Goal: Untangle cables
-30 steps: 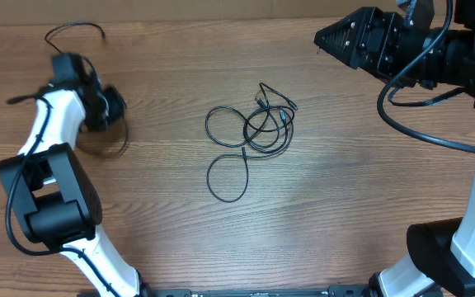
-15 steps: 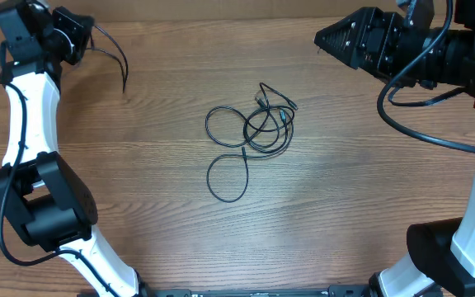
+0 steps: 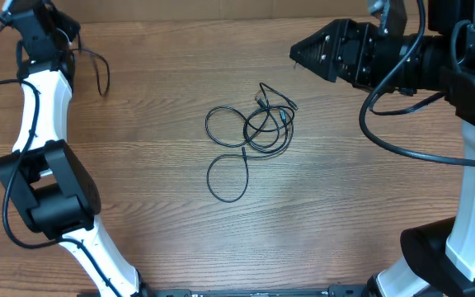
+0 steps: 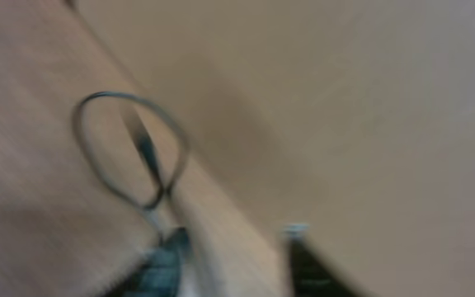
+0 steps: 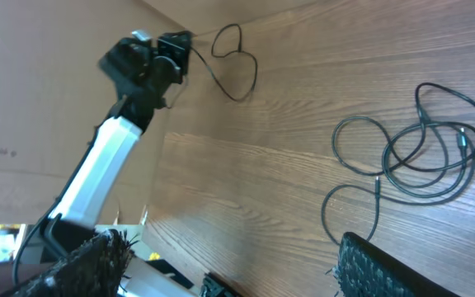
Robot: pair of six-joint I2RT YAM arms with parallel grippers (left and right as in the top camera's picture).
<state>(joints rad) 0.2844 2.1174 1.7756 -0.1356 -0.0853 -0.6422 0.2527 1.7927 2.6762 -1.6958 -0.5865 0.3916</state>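
Observation:
A tangle of thin black cables lies in loops at the table's middle, and the right wrist view shows it too. One separate cable hangs by my left gripper at the far-left corner. The blurred left wrist view shows its loop running down to the left fingertip. My left gripper has its jaws apart; I cannot tell whether the cable touches a finger. My right gripper hovers high at the back right, open and empty.
A cardboard wall runs along the table's back edge. The right arm's thick black cable sags over the right side. Both arm bases stand at the front corners.
My left arm swung from the left-middle of the table up to the far-left corner with one cable, and its jaws have come apart. The right gripper shifted a little to the left.

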